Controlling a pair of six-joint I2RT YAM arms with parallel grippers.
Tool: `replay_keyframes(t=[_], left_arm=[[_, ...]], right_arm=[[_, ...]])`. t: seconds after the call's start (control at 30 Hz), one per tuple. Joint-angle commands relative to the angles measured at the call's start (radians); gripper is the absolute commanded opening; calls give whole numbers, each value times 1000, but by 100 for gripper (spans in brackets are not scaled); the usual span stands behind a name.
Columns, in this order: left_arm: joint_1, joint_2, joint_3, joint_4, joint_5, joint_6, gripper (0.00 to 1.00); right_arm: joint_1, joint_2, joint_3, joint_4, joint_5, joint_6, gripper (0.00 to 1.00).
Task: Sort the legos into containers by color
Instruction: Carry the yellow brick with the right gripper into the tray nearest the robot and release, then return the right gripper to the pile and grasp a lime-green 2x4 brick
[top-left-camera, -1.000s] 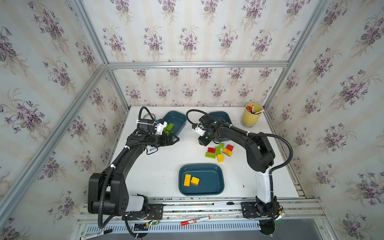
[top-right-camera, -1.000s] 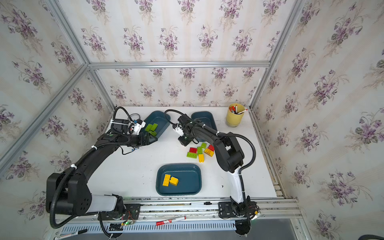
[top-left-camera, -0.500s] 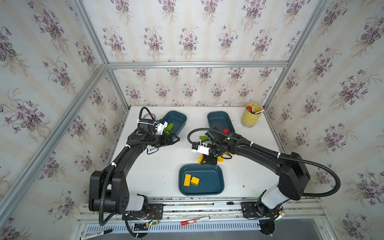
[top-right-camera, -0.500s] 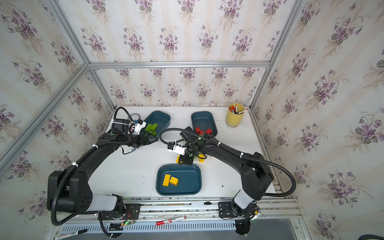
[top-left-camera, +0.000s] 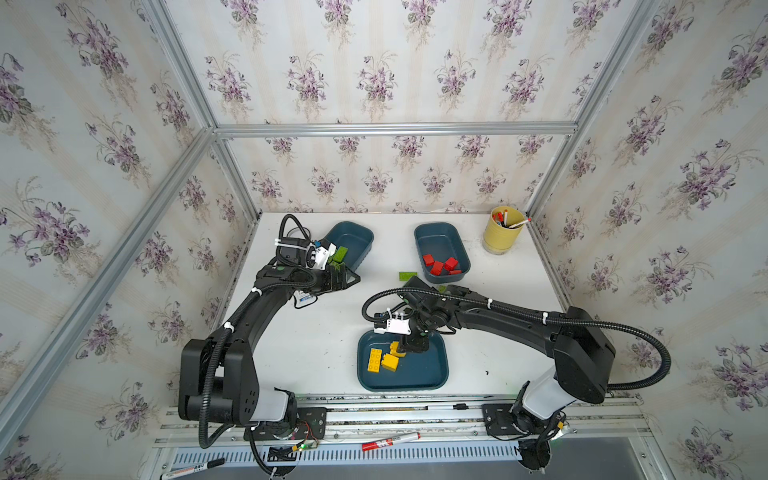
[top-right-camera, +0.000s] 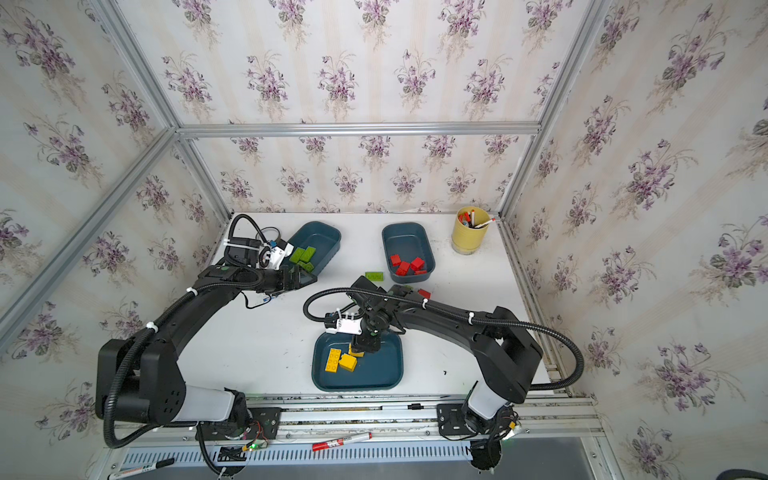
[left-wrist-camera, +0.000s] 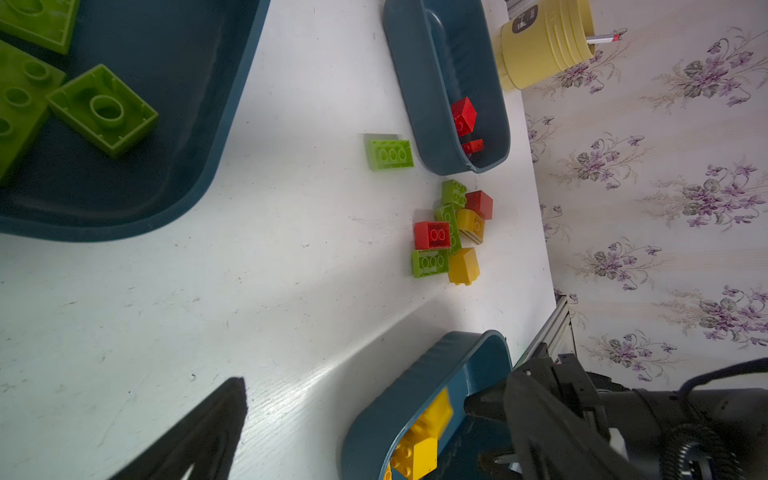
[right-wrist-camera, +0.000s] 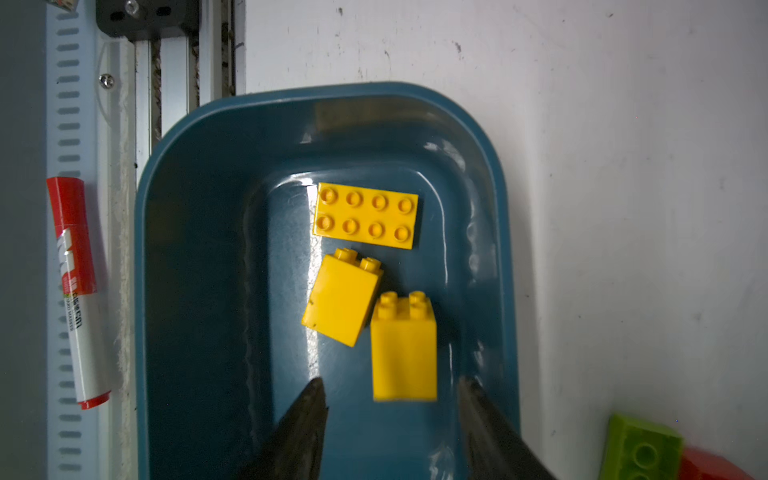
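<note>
Three teal containers stand on the white table. The front one (top-left-camera: 441, 376) (right-wrist-camera: 166, 249) holds three yellow legos (top-left-camera: 382, 360). My right gripper (top-left-camera: 409, 347) (right-wrist-camera: 392, 386) hangs open just above it, and a blurred yellow brick (right-wrist-camera: 403, 345) lies free between its fingers. The back-left container (top-left-camera: 358, 237) holds green legos (top-right-camera: 303, 255); my left gripper (top-left-camera: 347, 280) stands open and empty at its near end. Red legos (top-left-camera: 438, 266) lie in the back-right container (top-left-camera: 436, 237). A green brick (top-left-camera: 407, 275) lies loose beside it. A mixed pile (left-wrist-camera: 453, 232) is mostly hidden under my right arm in both top views.
A pale yellow cup with pens (top-left-camera: 503, 235) stands in the back right corner. A red-capped marker (top-left-camera: 390, 440) lies on the front rail, another marker (top-left-camera: 191, 471) further left. Patterned walls close in three sides.
My right gripper has swung from the middle of the table to the front container and opened, letting go of a yellow brick. The left arm has not moved.
</note>
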Motion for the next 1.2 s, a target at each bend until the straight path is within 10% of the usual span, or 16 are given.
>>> replay_keyframes(t=[0.0,0.43,1.17], left_arm=[[2,1,7,12,21,6,99],[1,16,26,12,32,7,99],[2,21,21,12,57,1,99]], right_arm=[[-21,-21,47,5,5,-1,62],[-279,133,320,-110,24,-105,64],[-385,628,723,-187,129,-246,67]])
